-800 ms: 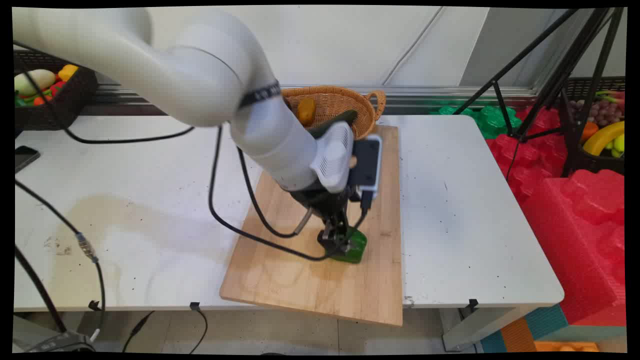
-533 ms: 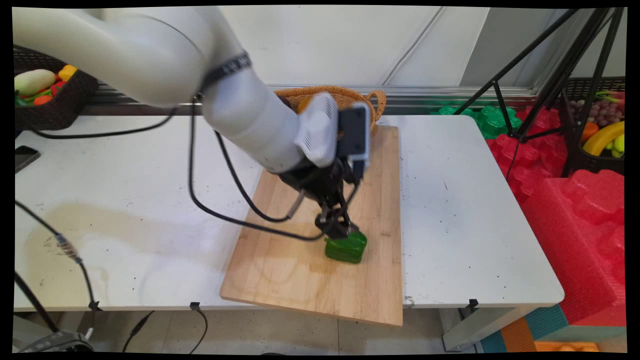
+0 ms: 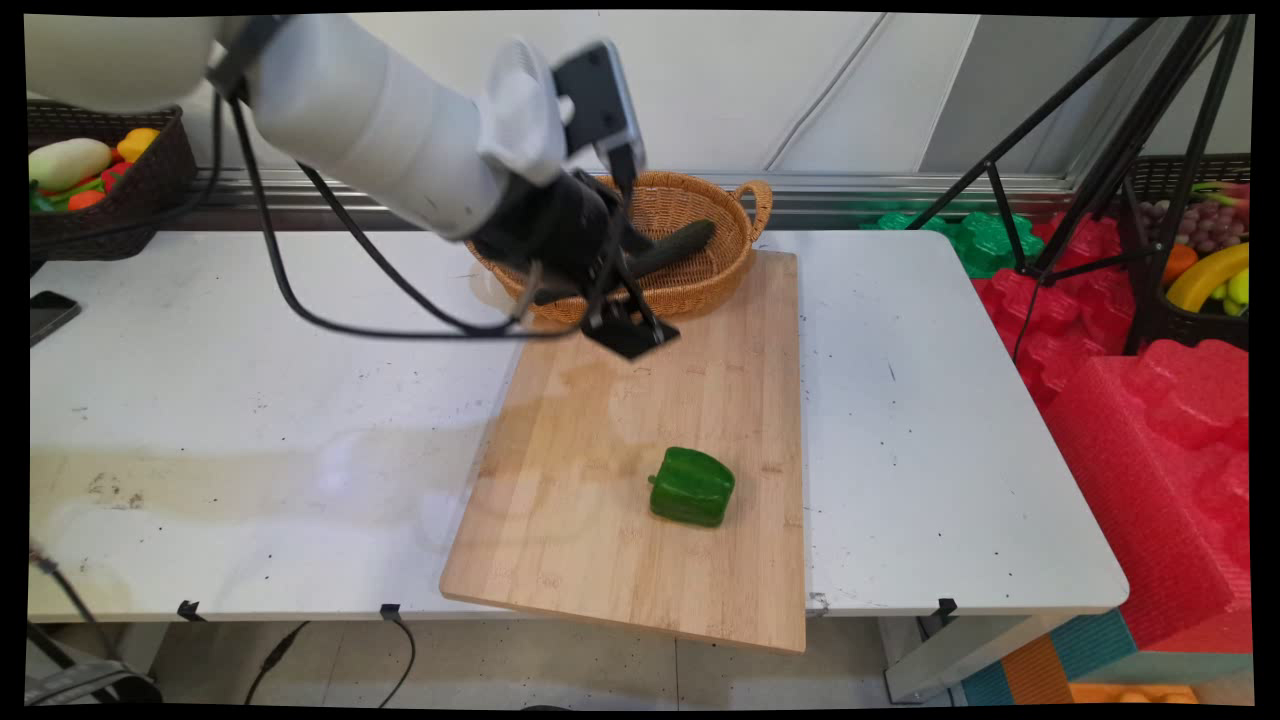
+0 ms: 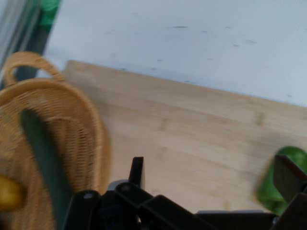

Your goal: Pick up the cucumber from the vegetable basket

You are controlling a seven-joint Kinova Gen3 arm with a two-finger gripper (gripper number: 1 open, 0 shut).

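Main view, logged left to right

- Noted dark crate (image 3: 110, 225) of mixed produce at far left, beyond the table (image 3: 250, 400); black phone (image 3: 45, 315) flat near the table's left edge.
- Found gripper (image 3: 628, 335) hanging above the far end of the cutting board (image 3: 600, 520), just in front of the wicker basket (image 3: 700, 285). Released, jaws spread wide, nothing between them.
- Recorded a dark green cucumber (image 3: 675, 245) lying slantwise inside the wicker basket.
- Located green pepper (image 3: 691, 487) resting on the cutting board, toward its near right part, on its side. Well apart from the gripper, nearer the camera and slightly right of it; touched by nothing but the board.
- Marked black tripod (image 3: 1080, 150) and red foam blocks (image 3: 1150, 430) beyond the table's right end.

Hand view, same order

- Saw a yellow item (image 4: 8, 194) and the cucumber (image 4: 45, 163) inside the wicker basket (image 4: 72, 124) at left.
- Confirmed gripper (image 4: 211, 170) empty over bare cutting board (image 4: 192, 129), fingers (image 4: 137, 165) far apart.
- Caught green pepper (image 4: 266, 191) at lower right, partly behind the right finger, clear of both pads.

Judged as things lay: pepper set down on the board and let go; cucumber and yellow item not out of the basket
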